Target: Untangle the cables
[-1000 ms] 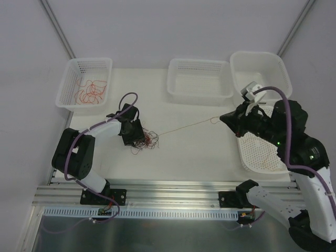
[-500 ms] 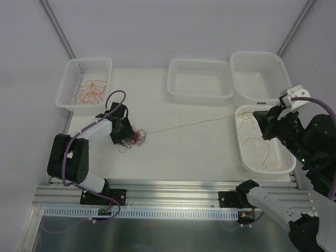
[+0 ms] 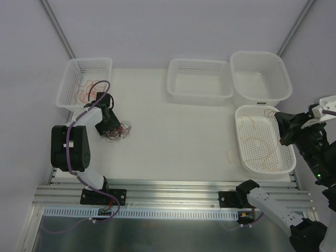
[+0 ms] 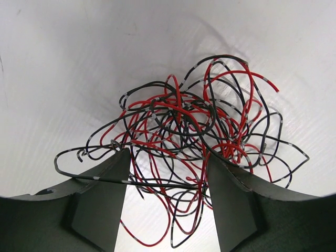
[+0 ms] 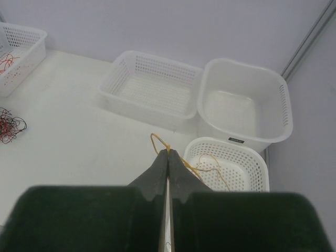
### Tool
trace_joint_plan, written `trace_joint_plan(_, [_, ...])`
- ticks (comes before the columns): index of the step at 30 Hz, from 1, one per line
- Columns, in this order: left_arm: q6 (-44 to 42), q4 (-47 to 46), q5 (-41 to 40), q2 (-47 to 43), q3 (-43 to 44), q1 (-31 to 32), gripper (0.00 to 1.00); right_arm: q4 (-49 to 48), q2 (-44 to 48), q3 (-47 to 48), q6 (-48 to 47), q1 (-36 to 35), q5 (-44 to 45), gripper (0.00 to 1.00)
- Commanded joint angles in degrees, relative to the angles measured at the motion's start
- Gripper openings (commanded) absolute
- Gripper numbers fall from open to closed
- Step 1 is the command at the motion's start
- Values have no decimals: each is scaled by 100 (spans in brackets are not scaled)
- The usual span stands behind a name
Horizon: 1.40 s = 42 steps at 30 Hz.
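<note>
A tangle of thin red and black cables (image 3: 116, 130) lies on the table near the left basket; it also shows in the left wrist view (image 4: 199, 126). My left gripper (image 3: 107, 118) is open and low over it, with the fingers (image 4: 105, 194) astride its near strands and one black strand across the gap. My right gripper (image 3: 280, 117) is shut on a yellowish tan cable (image 5: 158, 142), held above the low perforated tray (image 3: 289, 164). The cable's length trails down into that tray (image 5: 261, 167), where other orange strands (image 3: 256, 142) lie.
The left basket (image 3: 73, 68) holds orange and red wires (image 3: 90, 92). A basket (image 3: 199, 93) at the back middle and a deep bin (image 3: 283, 73) at the back right stand behind. A small orange loop (image 3: 231, 155) lies on the table left of the tray.
My right gripper has pulled the tan cable out of the tangle and carried it right, over the tray. My left gripper has dragged the tangle left and back, toward the left basket.
</note>
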<state>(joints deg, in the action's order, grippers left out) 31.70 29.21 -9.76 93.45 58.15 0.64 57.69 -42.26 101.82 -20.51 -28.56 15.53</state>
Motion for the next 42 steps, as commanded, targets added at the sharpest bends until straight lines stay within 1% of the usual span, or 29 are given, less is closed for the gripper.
trace_joint_plan(1, [-182,208,25,-2,267,-3,59,102,-2,-118,-93,34,65,1])
trace_joint_plan(6, [-243,199,641,-195,74,67,61,-117,7,-514,-40,26,143,1])
trace_joint_plan(8, [-348,199,887,-300,-57,233,61,-240,-62,-593,-75,34,257,1])
trace_joint_plan(10, [-375,190,984,-380,-172,383,61,-380,-115,-794,-137,34,555,1])
trace_joint_plan(11, [-375,173,1246,-467,-294,558,61,-538,-168,-900,-155,34,870,1])
trace_joint_plan(13, [-367,146,1423,-616,-427,787,61,-688,-195,-1372,-129,52,1301,1])
trace_joint_plan(14, [-358,129,1502,-670,-549,892,61,-750,-238,-1541,-102,61,1695,1])
trace_joint_plan(15, [-358,129,1590,-731,-611,1155,62,-855,-256,-1699,11,122,1829,1])
trace_joint_plan(17, [-340,111,1696,-968,-778,1358,63,-970,-256,-2189,170,306,1936,1])
trace_joint_plan(19, [-314,102,1916,-1292,-901,1456,65,-1032,-335,-2473,476,823,1779,1])
trace_joint_plan(20, [-323,94,1986,-1407,-1015,1465,68,-1032,-396,-2674,600,1313,1421,1])
trace_joint_plan(21, [-340,93,2048,-1539,-1068,1465,70,-1032,-510,-2781,723,1587,1200,1])
trace_joint_plan(22, [-384,102,2057,-1810,-1147,1456,76,-1067,-590,-2886,1037,1842,981,1])
trace_joint_plan(23, [-428,111,2083,-1961,-1183,1456,78,-1128,-634,-3148,1188,2245,709,1])
trace_joint_plan(25, [-516,102,2101,-2364,-1236,1465,85,-1251,-906,-3352,1592,2608,513,1])
trace_joint_plan(26, [-551,102,2118,-2488,-1279,1456,87,-1304,-1011,-3466,1968,2975,260,1])
trace_joint_plan(30, [-718,94,2189,-3042,-1385,1456,98,-1733,-1740,-4194,2744,3856,-322,1])
trace_joint_plan(31, [-831,102,2171,-3278,-1429,1456,99,-1813,-1968,-4301,2894,4005,-392,3])
trace_joint_plan(32, [-893,94,2154,-3402,-1464,1456,99,-1884,-2057,-4389,3008,4294,-558,8])
trace_joint_plan(34, [-1112,93,2119,-3840,-1578,1456,99,-1998,-2198,-4521,3264,4498,-656,23])
trace_joint_plan(35, [-1175,93,2023,-4008,-1631,1456,99,-1999,-2277,-4504,3299,4543,-552,48])
trace_joint_plan(36, [-1236,102,1970,-4341,-1684,1456,99,-1920,-2313,-4461,3265,4543,-516,60])
trace_joint_plan(38, [-1395,93,1847,-4676,-1841,1456,99,-1850,-2278,-4268,3177,4500,-559,81])
trace_joint_plan(40, [-1491,85,1671,-5123,-1965,1456,99,-1849,-2182,-4092,2915,4359,-621,87])
trace_joint_plan(42, [-1518,59,1487,-5354,-2035,1465,99,-1788,-2024,-3951,2729,4000,-674,90])
